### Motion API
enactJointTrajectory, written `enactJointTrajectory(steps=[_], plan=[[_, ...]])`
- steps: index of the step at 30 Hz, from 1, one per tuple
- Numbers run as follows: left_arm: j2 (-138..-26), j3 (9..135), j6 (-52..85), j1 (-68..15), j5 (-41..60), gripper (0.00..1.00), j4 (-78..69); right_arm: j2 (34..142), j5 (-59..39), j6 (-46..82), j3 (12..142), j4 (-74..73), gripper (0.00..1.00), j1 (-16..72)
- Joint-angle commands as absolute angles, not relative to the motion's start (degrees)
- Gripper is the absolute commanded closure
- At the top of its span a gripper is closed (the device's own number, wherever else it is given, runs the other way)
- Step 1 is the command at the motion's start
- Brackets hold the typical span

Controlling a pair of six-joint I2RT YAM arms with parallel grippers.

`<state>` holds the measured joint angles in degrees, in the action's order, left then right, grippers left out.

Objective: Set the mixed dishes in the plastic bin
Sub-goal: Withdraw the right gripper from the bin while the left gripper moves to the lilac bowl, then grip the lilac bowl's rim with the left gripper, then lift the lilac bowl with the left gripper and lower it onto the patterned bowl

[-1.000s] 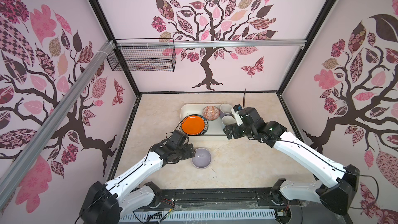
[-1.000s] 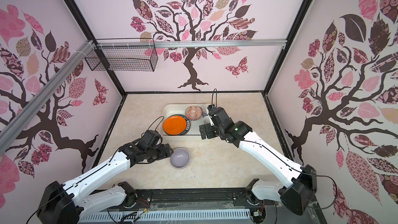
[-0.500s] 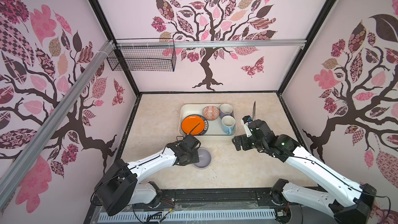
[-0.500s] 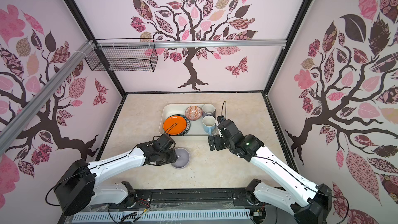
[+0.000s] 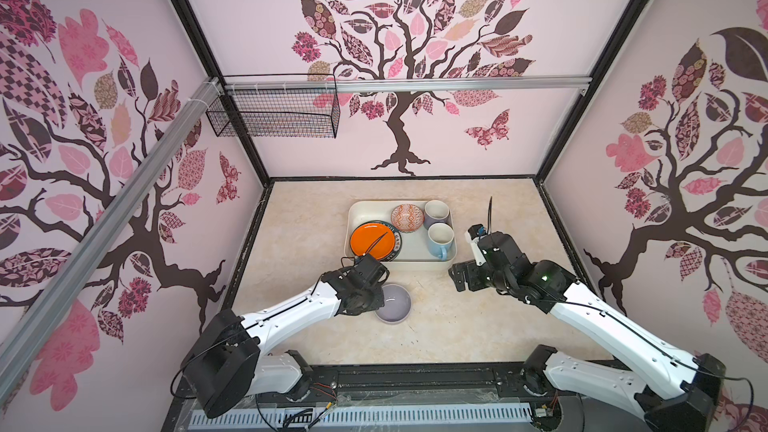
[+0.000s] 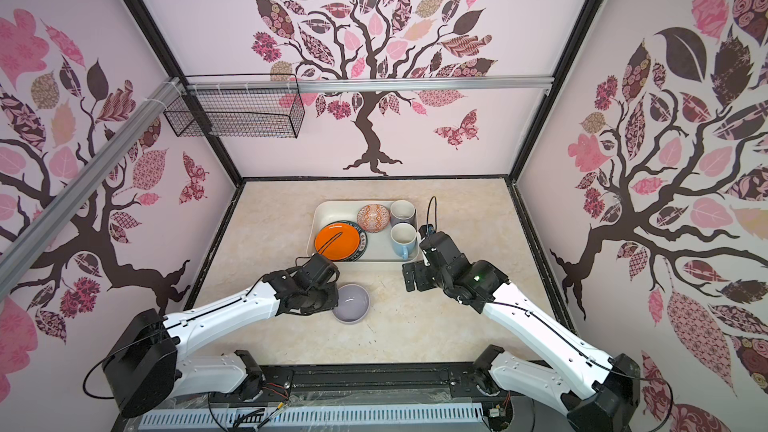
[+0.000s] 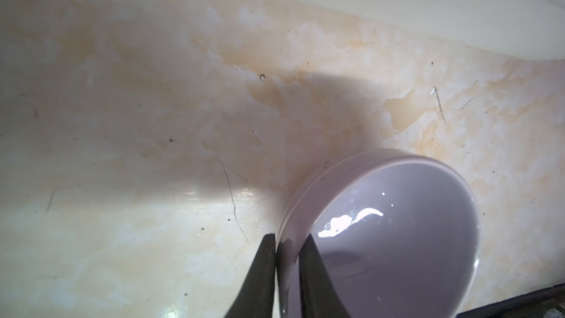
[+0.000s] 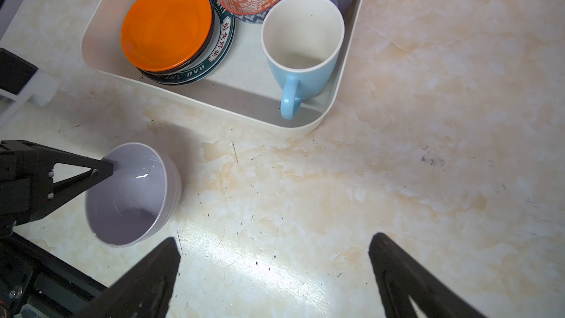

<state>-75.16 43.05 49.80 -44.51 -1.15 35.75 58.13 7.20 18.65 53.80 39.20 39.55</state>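
Left tool [image 7: 289, 237] is pinching the lower-centre lavender bowl [image 5: 395, 304] by its rim: glazed, probably slippery, fragile. Right tool [image 8: 275, 237] is gaping.

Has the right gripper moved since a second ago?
Yes. The right gripper has withdrawn from over the plastic bin to the table off its near right corner.

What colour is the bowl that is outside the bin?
The bowl is plain lavender inside and out; the right wrist view shows it best.

Pink walls [image 5: 257, 14] all round, plastered with tree decals [image 5: 399, 56]. Black wire basket [image 5: 274, 118] hangs back-left; marbled beige counter [image 5: 307, 218] gleams below.
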Motion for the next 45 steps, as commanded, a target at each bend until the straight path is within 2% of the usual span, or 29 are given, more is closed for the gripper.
enactJointTrajectory(steps=[1,3,11,13,16,28,35,45], plan=[[-76.44,45.37,50.01,-45.14,-1.64,0.83,35.44,56.52,8.0,18.62,53.88,38.99,0.0,39.47],[-76.81,45.34,49.92,-45.26,-1.75,0.8,35.2,56.34,8.06,18.62,53.79,39.03,0.0,39.49],[-78.27,45.85,49.92,-45.35,-1.61,0.8,34.8,56.08,8.46,18.48,53.62,39.11,0.0,39.51],[-78.67,46.42,49.77,-45.44,-1.52,0.84,35.05,55.94,8.48,18.53,53.63,39.2,0.0,39.52],[-79.01,48.17,49.27,-45.53,-1.32,0.99,36.51,55.72,8.5,18.48,53.79,39.29,0.0,39.42],[-79.0,63.31,43.84,-45.51,-6.81,1.0,47.55,53.24,7.25,20.28,54.0,38.5,0.0,39.47],[-87.56,77.57,37.37,-38.41,-4.69,1.0,50.76,49.46,6.62,21.68,55.28,39.83,0.0,39.46],[-107.89,101.8,31.52,-31.23,-1.84,1.0,53.28,49.47,7.18,22.11,56.85,42.06,0.0,39.42]])
